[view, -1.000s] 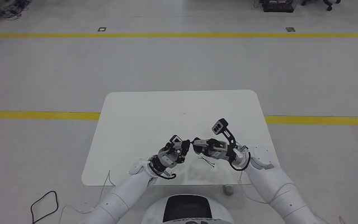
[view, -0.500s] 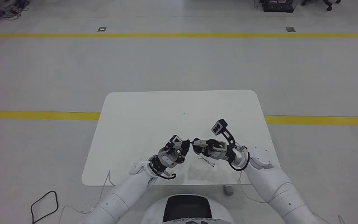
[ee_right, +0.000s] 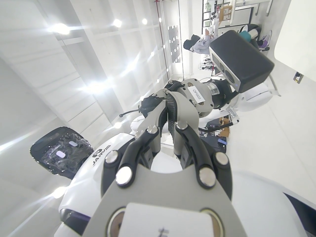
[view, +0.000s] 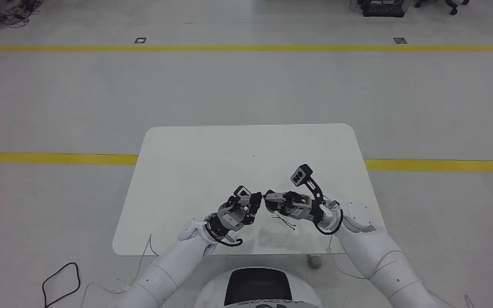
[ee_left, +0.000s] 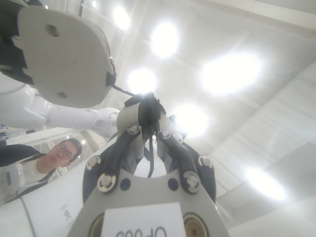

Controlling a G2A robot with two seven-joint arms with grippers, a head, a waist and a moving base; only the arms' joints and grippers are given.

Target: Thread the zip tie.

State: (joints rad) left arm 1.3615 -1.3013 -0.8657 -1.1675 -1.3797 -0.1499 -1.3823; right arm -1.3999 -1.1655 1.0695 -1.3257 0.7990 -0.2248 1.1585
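Both arms meet over the near middle of the white worktop (view: pixel 231 154), their tips almost touching. The left tool (view: pixel 251 202) is clamped on the black zip tie (ee_left: pixel 150 149). In its wrist view the strap runs down between the two fingers (ee_left: pixel 127 118), and a black lump of it sits at their tips. The right tool (view: pixel 269 202) faces it from the right. Its fingers (ee_right: pixel 184 109) are pressed together at the tie's other part, and a thin tail sticks out to one side. A few thin black strands (view: pixel 286 223) lie on the worktop, just on the near side of the right tool.
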